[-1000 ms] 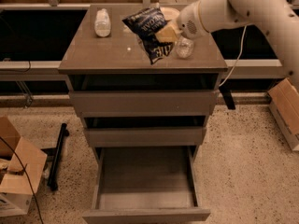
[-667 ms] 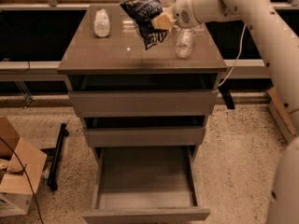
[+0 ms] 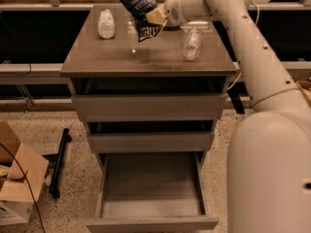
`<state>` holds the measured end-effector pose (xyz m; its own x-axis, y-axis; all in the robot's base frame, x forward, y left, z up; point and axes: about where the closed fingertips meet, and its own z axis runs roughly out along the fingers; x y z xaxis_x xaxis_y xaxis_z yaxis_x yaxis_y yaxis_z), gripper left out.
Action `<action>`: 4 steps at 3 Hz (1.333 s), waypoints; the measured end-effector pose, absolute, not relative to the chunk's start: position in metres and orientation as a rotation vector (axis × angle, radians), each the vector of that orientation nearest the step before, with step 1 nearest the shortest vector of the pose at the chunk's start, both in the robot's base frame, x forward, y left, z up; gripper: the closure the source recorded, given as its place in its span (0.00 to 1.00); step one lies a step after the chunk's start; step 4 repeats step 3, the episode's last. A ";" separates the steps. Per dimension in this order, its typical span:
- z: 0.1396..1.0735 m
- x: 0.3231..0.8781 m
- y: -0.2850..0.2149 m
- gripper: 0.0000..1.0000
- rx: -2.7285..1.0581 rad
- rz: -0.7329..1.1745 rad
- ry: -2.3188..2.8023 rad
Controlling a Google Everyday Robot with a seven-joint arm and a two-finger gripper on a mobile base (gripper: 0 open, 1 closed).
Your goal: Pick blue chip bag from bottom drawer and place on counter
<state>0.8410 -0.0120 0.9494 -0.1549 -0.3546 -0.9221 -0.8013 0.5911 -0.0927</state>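
Though out of bottom drawer (image 3: 151, 223): blue chip bag (image 3: 139, 8) hangs pinched in claw (image 3: 154, 18)
Left: set on worktop (image 3: 146, 61)

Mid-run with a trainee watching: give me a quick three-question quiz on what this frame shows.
1. True or false: the bottom drawer is pulled out and nothing shows inside it.
2. Where is the blue chip bag? A) lying in the drawer B) held in the gripper over the rear of the counter C) on the floor
3. How many clear bottles lie on the counter?

Key: 1 true; 2 B; 3 two (the other bottle lies nearer the arm).
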 end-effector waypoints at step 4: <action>0.935 0.859 0.009 0.00 -0.952 0.553 1.755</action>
